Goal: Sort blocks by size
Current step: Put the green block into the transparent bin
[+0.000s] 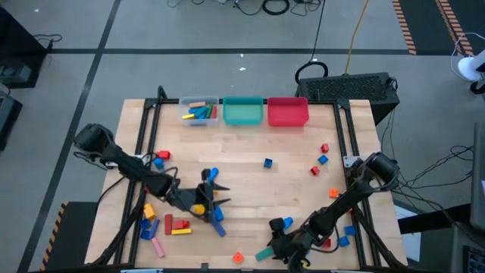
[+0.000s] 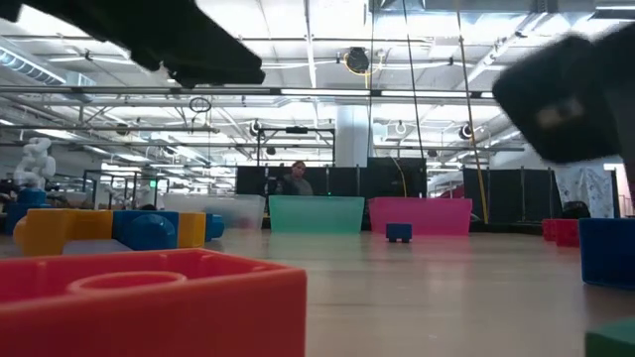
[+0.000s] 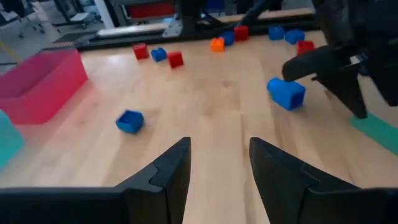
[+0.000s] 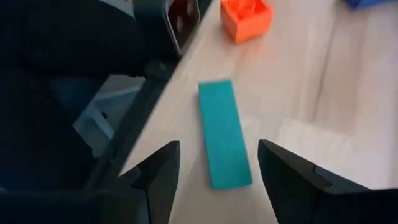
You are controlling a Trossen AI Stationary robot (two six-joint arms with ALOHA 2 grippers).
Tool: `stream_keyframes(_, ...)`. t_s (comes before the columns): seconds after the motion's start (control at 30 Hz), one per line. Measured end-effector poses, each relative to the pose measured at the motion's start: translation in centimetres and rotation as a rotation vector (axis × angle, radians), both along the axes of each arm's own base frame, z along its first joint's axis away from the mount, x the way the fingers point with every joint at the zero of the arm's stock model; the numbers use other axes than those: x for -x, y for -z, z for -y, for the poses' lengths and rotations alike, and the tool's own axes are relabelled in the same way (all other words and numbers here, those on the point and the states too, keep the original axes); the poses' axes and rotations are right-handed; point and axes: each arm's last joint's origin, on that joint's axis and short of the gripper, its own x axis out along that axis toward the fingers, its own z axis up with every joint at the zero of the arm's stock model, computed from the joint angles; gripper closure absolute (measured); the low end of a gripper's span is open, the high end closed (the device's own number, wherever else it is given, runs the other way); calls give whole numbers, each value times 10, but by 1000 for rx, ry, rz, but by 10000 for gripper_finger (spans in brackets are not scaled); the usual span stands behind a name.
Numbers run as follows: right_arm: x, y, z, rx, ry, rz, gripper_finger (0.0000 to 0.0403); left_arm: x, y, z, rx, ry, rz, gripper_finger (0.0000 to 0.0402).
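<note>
My right end effector (image 4: 214, 163) — fingers spread, pinching nothing — hangs over a flat teal bar (image 4: 224, 133) near the bench's (image 1: 250, 144) front edge, an orange brick (image 4: 247, 17) just beyond it. My left end effector (image 3: 219, 163) — likewise parted and empty — points across bare wood toward a lone blue cube (image 3: 130, 121) and a larger blue brick (image 3: 286, 93). Blocks lie scattered left and right on the bench; several, seemingly long bars, sit in the clear bin (image 1: 199, 111) beside the teal bin (image 1: 242, 111) and red bin (image 1: 288, 112).
</note>
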Motion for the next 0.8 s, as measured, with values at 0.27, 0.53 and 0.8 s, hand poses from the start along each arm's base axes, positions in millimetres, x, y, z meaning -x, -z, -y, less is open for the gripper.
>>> stream_keyframes(0.27,-1,19,-1,29,21,-36,204,-4,23,19,-23,57,-13,236)
stream_keyframes(0.53,-3,20,1,68,10,-16,278,-7,45,25,-57,84,-76,236)
stream_keyframes(0.8,-14,19,12,123,48,37,326,-15,44,35,13,194,-62,236)
